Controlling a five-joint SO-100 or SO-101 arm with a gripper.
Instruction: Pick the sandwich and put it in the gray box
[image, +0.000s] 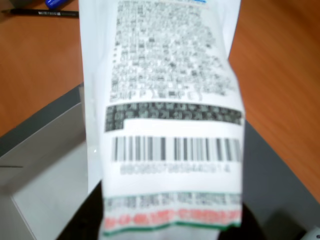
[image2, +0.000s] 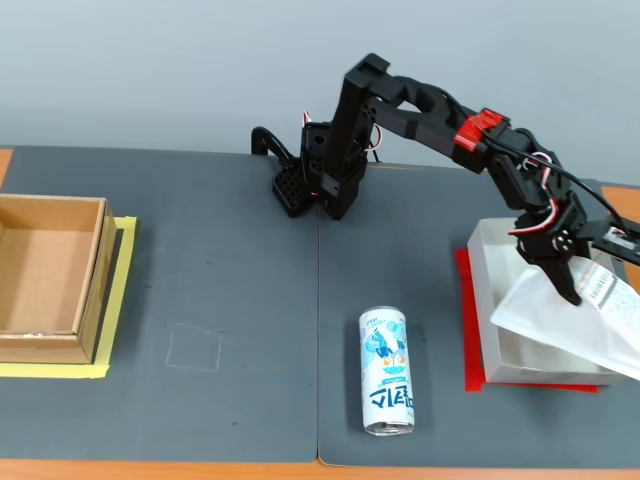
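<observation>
The jaws are pinching the sandwich, holding it tilted over the gray box at the 3 o'clock side of the desk in the fixed view. The arm is reaching out from its base at 12 o'clock and bending down toward 4 o'clock, while the drink can is lying near 6 o'clock.

A lab-like bench: wooden desk, dark mats, plain gray wall.
</observation>
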